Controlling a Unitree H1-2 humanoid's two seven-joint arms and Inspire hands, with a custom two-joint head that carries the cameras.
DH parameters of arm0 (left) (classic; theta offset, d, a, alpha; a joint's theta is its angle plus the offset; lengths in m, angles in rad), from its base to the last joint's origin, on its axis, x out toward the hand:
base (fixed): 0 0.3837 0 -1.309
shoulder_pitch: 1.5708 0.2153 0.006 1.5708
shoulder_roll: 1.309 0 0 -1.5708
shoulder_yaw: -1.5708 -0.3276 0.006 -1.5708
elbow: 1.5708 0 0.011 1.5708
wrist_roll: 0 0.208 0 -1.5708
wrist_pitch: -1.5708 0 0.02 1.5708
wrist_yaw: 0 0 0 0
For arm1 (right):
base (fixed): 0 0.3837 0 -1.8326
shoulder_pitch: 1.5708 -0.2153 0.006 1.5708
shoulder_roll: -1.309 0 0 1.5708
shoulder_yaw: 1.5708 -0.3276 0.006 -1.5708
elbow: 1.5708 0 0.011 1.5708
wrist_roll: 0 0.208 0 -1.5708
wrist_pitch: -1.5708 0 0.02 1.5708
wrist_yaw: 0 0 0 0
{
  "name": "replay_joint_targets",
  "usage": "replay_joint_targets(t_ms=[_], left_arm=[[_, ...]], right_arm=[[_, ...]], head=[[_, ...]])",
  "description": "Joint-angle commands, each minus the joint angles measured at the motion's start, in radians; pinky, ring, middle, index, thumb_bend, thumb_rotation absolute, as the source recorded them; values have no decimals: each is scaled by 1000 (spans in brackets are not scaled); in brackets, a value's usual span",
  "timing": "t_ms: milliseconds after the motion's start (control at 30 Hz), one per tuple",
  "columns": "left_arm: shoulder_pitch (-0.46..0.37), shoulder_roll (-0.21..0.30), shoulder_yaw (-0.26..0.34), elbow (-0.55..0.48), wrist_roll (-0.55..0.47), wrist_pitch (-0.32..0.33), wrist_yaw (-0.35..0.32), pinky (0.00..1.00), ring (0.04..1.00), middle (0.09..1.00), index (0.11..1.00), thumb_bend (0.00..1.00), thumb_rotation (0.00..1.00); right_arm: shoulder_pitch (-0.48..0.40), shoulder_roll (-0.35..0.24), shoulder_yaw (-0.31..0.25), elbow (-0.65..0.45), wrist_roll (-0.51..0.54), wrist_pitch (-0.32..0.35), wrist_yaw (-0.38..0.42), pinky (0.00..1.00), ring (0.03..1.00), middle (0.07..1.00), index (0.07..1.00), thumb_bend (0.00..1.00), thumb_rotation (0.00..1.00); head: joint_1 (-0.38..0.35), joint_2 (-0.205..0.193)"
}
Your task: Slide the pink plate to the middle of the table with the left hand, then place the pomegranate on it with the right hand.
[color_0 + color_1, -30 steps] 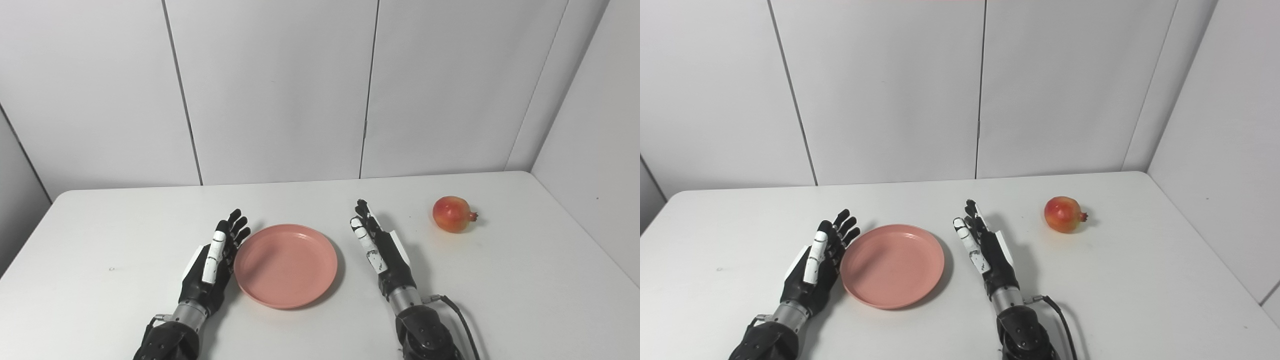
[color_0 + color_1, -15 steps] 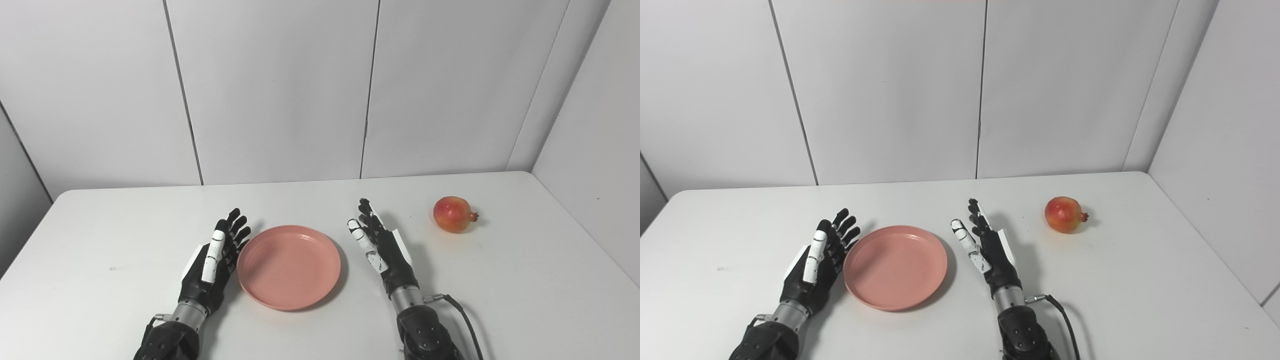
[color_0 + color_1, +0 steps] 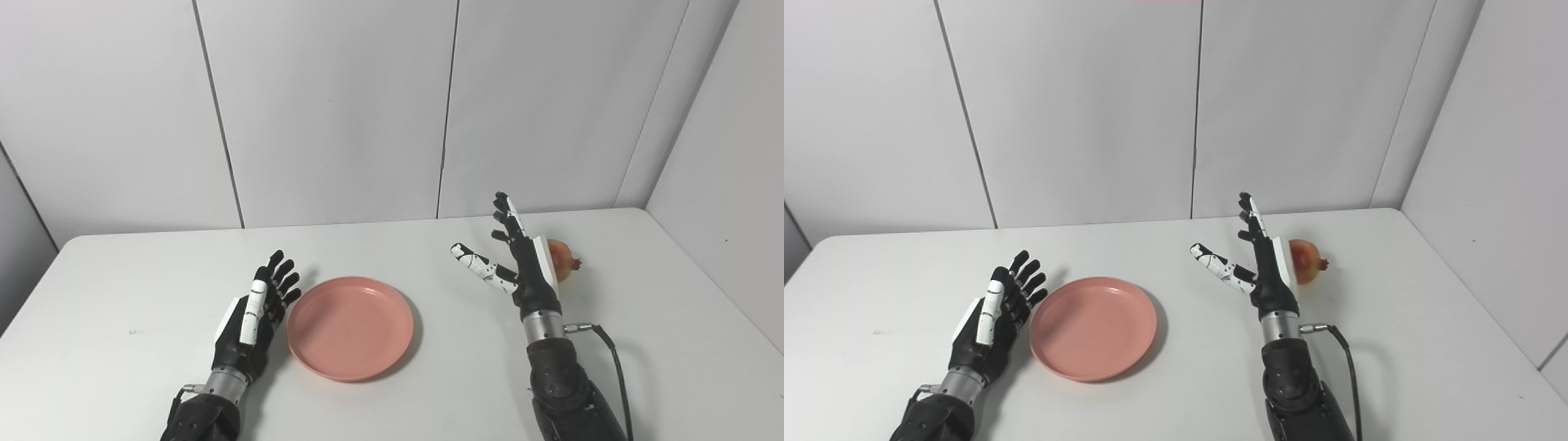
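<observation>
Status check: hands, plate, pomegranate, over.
Left hand open, beside the pink plate. Right hand open, raised in front of the pomegranate, not gripping it. Plate empty, nothing in the way.

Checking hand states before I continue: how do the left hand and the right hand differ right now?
The left hand lies low beside the pink plate, fingers close together; the right hand is raised, thumb spread wide. The left hand sits by the plate's left rim; the right hand is in front of the pomegranate, partly hiding it. Both are open and hold nothing.
</observation>
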Motion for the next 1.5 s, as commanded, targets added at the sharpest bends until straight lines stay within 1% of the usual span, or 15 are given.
replay_joint_targets(t_ms=[0,67,133,267,333,500,667,767,800,900,967,1100,1267,1367,1467], left_arm=[[9,2,-7,33,2,-38,-26,967,989,998,999,640,1000],[6,1,-6,37,-4,-46,-25,979,997,1000,1000,631,1000],[5,-5,1,43,5,-62,-4,968,990,997,1000,620,1000],[4,-15,11,54,18,-75,32,943,965,976,978,616,1000],[4,-12,9,57,18,-77,26,947,965,977,979,614,1000],[0,1,0,55,2,-71,-13,979,998,999,1000,628,1000],[-2,-2,8,64,11,-82,-3,965,988,995,998,629,1000],[-3,-12,18,68,19,-80,24,941,966,978,982,633,1000],[-4,-12,18,69,21,-80,28,938,962,974,976,632,1000],[-4,-4,9,68,19,-77,11,946,971,984,988,631,1000],[-4,3,2,66,10,-75,-11,963,987,996,997,630,1000],[-6,6,2,67,3,-69,-22,980,1000,1000,1000,632,1000],[-8,-3,13,78,24,-82,18,932,960,971,976,639,1000],[-6,-3,12,75,22,-76,19,935,956,969,971,640,1000],[-7,2,10,76,15,-77,6,937,962,973,978,637,1000]], right_arm=[[-52,-29,-12,-47,-31,5,-27,854,930,940,943,694,478],[-54,-40,-19,-56,-42,18,-26,851,926,938,943,703,463],[-56,-49,-24,-64,-51,29,-26,859,924,936,941,717,460],[-62,-71,-29,-63,-74,45,-28,817,899,933,933,748,470],[-63,-84,-28,-66,-93,62,-28,806,887,928,931,754,487],[-75,-115,-31,-58,-139,108,-36,808,883,914,912,798,470],[-88,-149,-37,-38,-148,141,-29,793,868,896,905,781,425],[-93,-173,-44,-14,-150,142,-36,773,860,895,899,797,443],[-94,-181,-46,-8,-150,142,-36,775,865,899,900,809,472],[-96,-198,-48,5,-165,159,-41,779,874,909,902,814,496],[-99,-210,-46,19,-176,155,-52,776,872,909,901,811,489],[-109,-227,-46,52,-188,146,-75,762,854,895,893,800,462],[-116,-244,-46,91,-204,160,-99,763,854,896,899,798,433],[-117,-248,-44,108,-211,179,-102,758,859,901,901,809,432],[-120,-254,-42,136,-208,184,-97,762,869,909,908,837,462]], head=[[1,1],[1,0],[1,-1],[3,-2],[2,-2],[-4,-1],[-9,-4],[-10,-5],[-10,-5],[-14,-4],[-15,-2],[-18,-4],[-18,-3],[-22,-3],[-25,1]])
